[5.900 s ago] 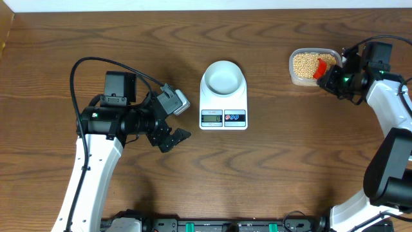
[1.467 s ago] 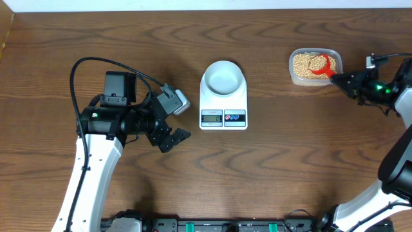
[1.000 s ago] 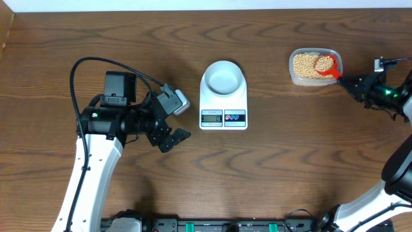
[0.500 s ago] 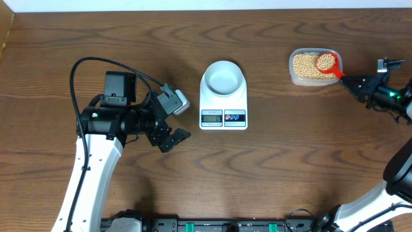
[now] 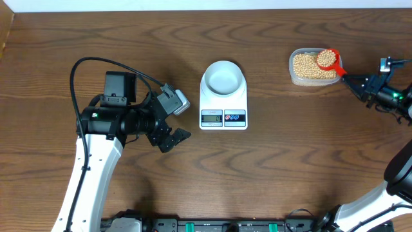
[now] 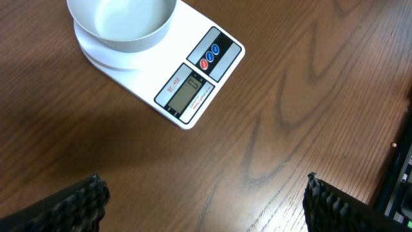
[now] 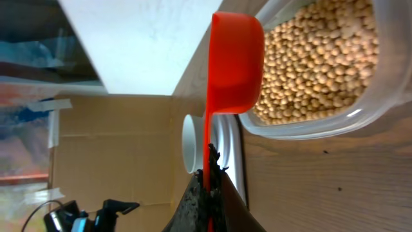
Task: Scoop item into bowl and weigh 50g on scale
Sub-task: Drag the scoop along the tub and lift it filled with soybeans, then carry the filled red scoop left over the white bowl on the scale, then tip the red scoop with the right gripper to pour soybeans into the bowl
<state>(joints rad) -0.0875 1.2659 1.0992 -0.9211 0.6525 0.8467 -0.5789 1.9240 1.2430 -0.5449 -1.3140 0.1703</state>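
The pale bowl (image 5: 223, 77) sits empty on the white scale (image 5: 223, 116) at the table's middle; both show in the left wrist view, bowl (image 6: 122, 22) and scale (image 6: 193, 84). Tan beans (image 5: 306, 66) fill a clear tub (image 5: 295, 78) at the far right. My right gripper (image 5: 355, 82) is shut on the handle of a red scoop (image 5: 327, 59), which holds beans above the tub's right end. In the right wrist view the scoop (image 7: 235, 64) hangs over the beans (image 7: 315, 64), clamped in the jaws (image 7: 209, 177). My left gripper (image 5: 172, 137) is open and empty, left of the scale.
The left arm's black cable (image 5: 96, 64) loops over the table left of the scale. The table's far edge meets a white wall (image 5: 206, 5). A cardboard box side (image 5: 5, 32) stands at the far left.
The right gripper has pulled to the right and lifted the red scoop out of the beans, now filled and above the tub's right end. The left arm has not moved.
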